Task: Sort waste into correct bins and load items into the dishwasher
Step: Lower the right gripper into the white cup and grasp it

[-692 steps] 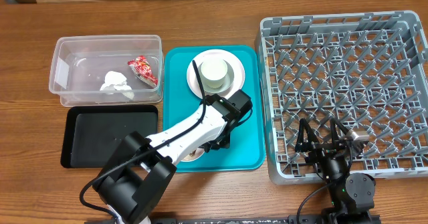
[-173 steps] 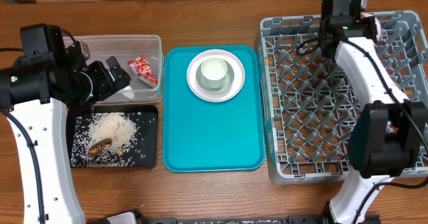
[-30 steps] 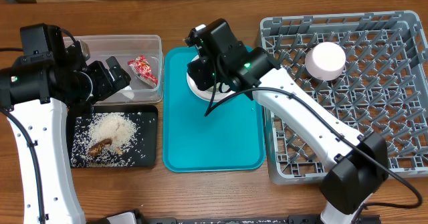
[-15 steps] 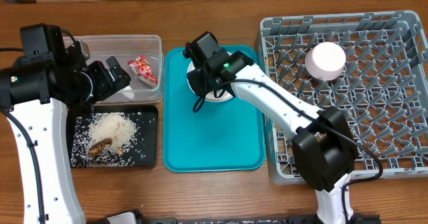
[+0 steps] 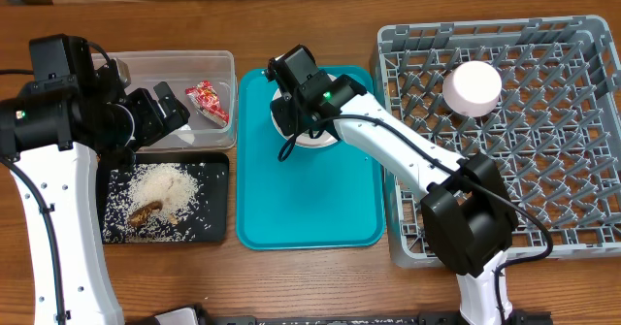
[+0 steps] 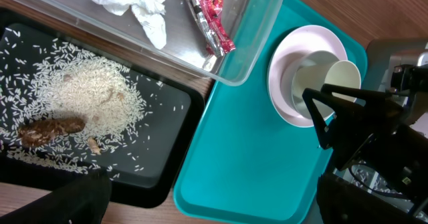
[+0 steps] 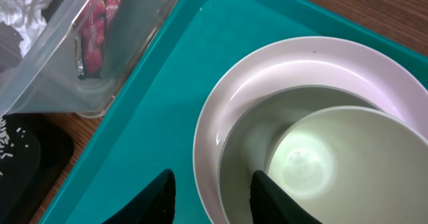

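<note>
Both open: left gripper (image 6: 210, 200) empty; right gripper (image 7: 212, 187) straddles the bowl (image 7: 294, 53) rim, visible only wrist-close.

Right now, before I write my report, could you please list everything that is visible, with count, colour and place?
table: one, brown wood, under everything
rack: one, grey, right side
upturned bowl: one, white, in the rack's far part
big tray: one, teal, middle
pink dish: one, pale pink, far end of big tray
inner bowl: one, white, inside pink dish
cup: one, white, inside inner bowl
tub: one, clear, far left
napkin: one, white, in tub
wrapper: one, red, in tub
flat tray: one, black, near left
rice: pile plus loose grains, white, on flat tray
food scrap: one, brown, beside rice
left gripper: open, above tub's near edge
right gripper: open, fingers either side of pink dish's rim
</note>
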`<action>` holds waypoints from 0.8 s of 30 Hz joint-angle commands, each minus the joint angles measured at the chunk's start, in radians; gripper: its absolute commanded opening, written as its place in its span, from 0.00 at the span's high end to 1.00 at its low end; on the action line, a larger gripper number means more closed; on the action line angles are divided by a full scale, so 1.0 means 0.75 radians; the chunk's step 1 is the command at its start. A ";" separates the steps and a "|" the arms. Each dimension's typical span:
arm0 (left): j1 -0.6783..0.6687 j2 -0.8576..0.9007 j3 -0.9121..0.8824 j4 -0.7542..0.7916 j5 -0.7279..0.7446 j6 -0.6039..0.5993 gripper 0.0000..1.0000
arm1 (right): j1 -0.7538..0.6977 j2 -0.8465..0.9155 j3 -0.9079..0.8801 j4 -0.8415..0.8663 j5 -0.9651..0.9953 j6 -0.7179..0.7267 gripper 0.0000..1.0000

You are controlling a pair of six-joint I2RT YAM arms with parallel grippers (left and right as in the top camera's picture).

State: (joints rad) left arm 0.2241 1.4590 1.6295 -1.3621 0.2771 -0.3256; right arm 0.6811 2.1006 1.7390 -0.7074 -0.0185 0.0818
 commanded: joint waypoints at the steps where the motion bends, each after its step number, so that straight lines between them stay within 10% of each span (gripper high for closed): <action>1: -0.004 -0.008 0.013 0.002 0.010 -0.005 0.00 | -0.001 0.000 0.018 0.028 0.026 0.002 0.61; 24: -0.004 -0.008 0.013 0.002 0.010 -0.005 0.00 | -0.002 0.005 -0.033 0.038 0.143 0.001 0.72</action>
State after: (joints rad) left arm 0.2241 1.4590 1.6295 -1.3621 0.2768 -0.3260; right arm 0.6811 2.1017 1.7218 -0.6819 0.0681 0.0822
